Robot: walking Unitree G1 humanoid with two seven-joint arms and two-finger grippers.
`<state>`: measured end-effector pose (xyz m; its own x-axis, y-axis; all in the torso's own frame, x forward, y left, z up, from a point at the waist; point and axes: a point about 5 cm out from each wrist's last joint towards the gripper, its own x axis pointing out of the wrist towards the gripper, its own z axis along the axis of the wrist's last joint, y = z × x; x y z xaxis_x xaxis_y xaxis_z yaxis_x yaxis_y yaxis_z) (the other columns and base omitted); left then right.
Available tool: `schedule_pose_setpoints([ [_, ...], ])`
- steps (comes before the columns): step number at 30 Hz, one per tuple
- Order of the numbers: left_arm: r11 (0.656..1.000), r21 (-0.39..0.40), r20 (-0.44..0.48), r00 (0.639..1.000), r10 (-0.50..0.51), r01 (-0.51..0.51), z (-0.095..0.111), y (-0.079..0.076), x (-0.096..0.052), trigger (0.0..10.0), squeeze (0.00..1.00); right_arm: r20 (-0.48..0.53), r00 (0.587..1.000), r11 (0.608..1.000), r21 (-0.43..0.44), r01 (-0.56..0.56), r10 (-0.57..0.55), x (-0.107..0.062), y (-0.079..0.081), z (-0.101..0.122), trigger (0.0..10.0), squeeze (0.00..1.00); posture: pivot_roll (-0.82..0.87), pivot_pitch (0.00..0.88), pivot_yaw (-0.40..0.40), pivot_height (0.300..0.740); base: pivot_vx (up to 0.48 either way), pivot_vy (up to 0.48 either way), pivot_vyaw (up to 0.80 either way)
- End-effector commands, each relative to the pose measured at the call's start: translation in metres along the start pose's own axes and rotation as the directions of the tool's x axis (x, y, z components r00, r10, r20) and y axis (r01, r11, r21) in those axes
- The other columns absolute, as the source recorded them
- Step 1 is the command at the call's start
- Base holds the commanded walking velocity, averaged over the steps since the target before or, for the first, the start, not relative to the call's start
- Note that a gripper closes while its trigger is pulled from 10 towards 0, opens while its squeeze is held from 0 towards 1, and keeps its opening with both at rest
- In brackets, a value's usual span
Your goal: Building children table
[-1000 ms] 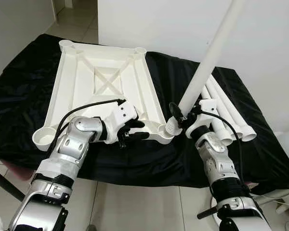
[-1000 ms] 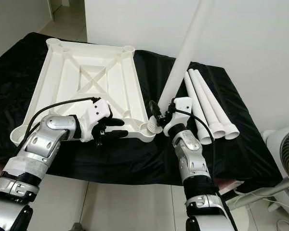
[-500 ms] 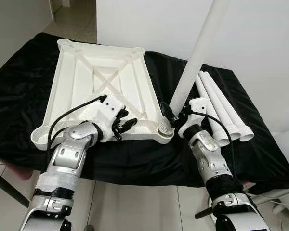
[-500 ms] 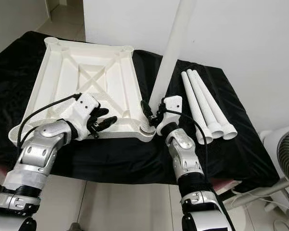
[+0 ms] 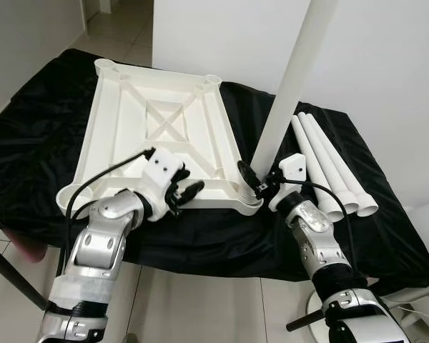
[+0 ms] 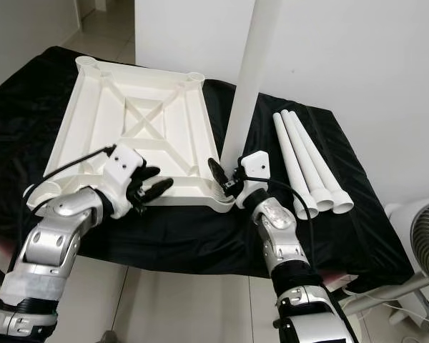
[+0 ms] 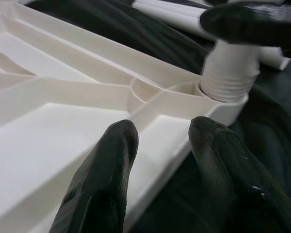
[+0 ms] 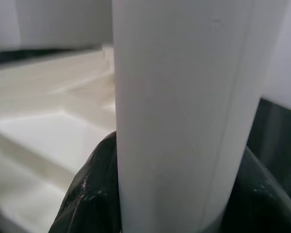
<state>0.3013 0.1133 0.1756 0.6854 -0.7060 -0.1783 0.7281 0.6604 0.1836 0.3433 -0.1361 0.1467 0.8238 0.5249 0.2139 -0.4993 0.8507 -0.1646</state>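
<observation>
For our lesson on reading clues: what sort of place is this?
Probably a room in a home: tiled floor, plain white wall, a fan, and a black-draped table used for assembling furniture.

Bright, even indoor light — soft shadows, sharp head views, wrist views blurred up close — faint sheen on black cloth [image 5: 50, 136].

A room in a home: pale glossy floor tiles [image 5: 200, 307], plain white walls [image 5: 386, 64] and a doorway leading to a tiled passage [image 5: 118, 28]. A household fan [image 6: 423, 239] stands on the floor to the right of a surface draped in black cloth [image 5: 28, 128] bearing flat-pack children's furniture parts
</observation>
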Motion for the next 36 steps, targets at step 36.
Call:
schedule_pose_setpoints([
  [36, 0.999, -0.001, -0.018, 0.999, -0.033, 0.033, 0.01, -0.012, -0.002, 10.0, 0.0, -0.131, 0.99, 0.964, 0.265, -0.008, 0.044, -0.008, 0.02, -0.045, 10.0, 0.0, 0.2, 0.065, -0.155, 0.74, 0.0, 0.0, 0.0],
])
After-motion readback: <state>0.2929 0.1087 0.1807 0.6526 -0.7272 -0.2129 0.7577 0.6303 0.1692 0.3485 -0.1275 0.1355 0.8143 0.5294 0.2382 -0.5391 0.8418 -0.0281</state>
